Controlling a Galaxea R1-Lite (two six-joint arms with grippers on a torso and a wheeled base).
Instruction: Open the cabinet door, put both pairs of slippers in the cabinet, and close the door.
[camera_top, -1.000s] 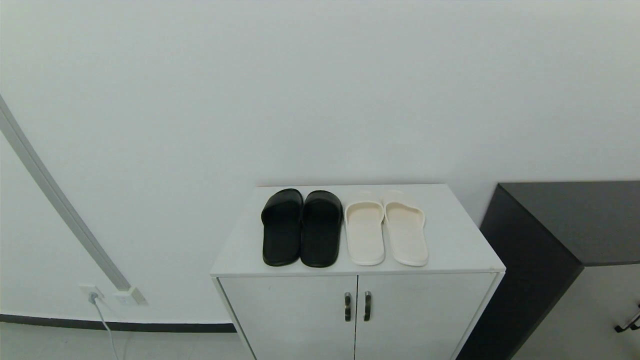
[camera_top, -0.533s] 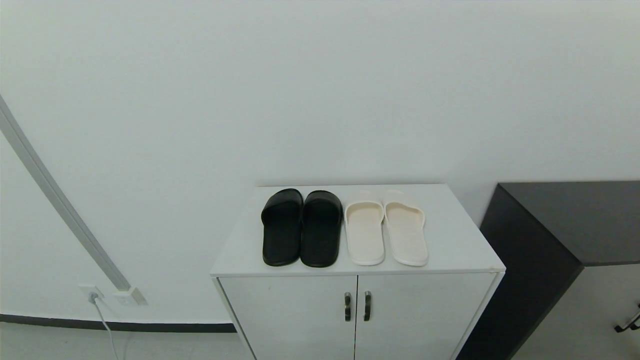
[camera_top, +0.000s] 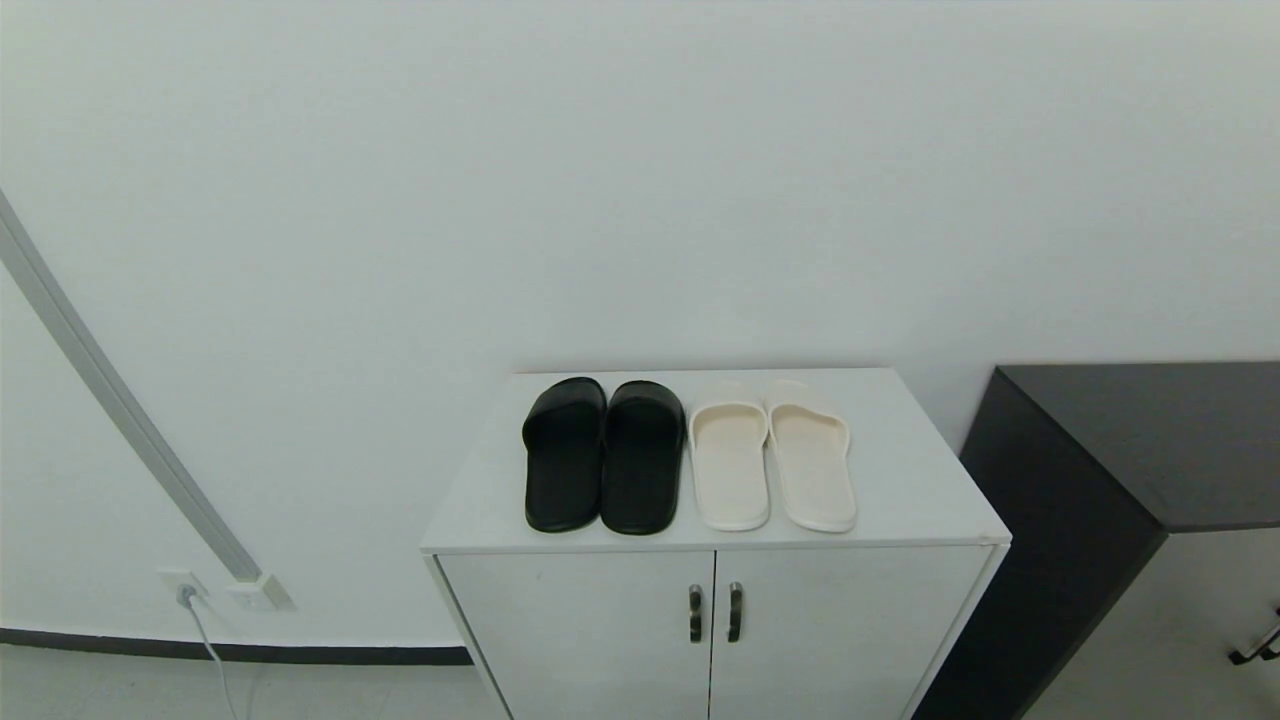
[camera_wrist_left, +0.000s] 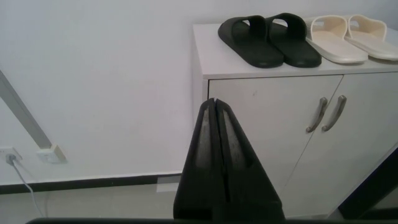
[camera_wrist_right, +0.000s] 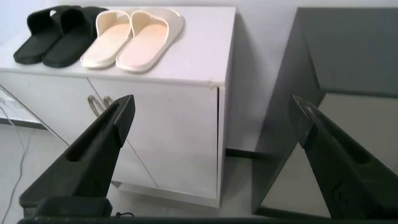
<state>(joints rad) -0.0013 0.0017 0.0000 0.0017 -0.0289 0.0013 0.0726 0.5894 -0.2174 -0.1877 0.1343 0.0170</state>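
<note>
A white cabinet (camera_top: 950, 505) stands against the wall, both doors closed, with two dark handles (camera_top: 713, 612) at the middle seam. On its top lie a pair of black slippers (camera_top: 603, 455) on the left and a pair of cream slippers (camera_top: 772, 458) on the right, toes toward the wall. My left gripper (camera_wrist_left: 215, 102) is shut, its fingers pressed together, hanging in front of the cabinet's (camera_wrist_left: 261, 118) left side, well clear of the black slippers (camera_wrist_left: 268, 40). My right gripper (camera_wrist_right: 211, 109) is open wide, off the cabinet's (camera_wrist_right: 186, 118) right corner, with nothing between its fingers; the cream slippers (camera_wrist_right: 132, 28) lie beyond.
A dark grey cabinet (camera_top: 1120, 470) stands close on the right of the white one. On the left wall run a slanted cable duct (camera_top: 110, 400) and a socket with a plugged cord (camera_top: 185, 595). Floor in front and to the left is open.
</note>
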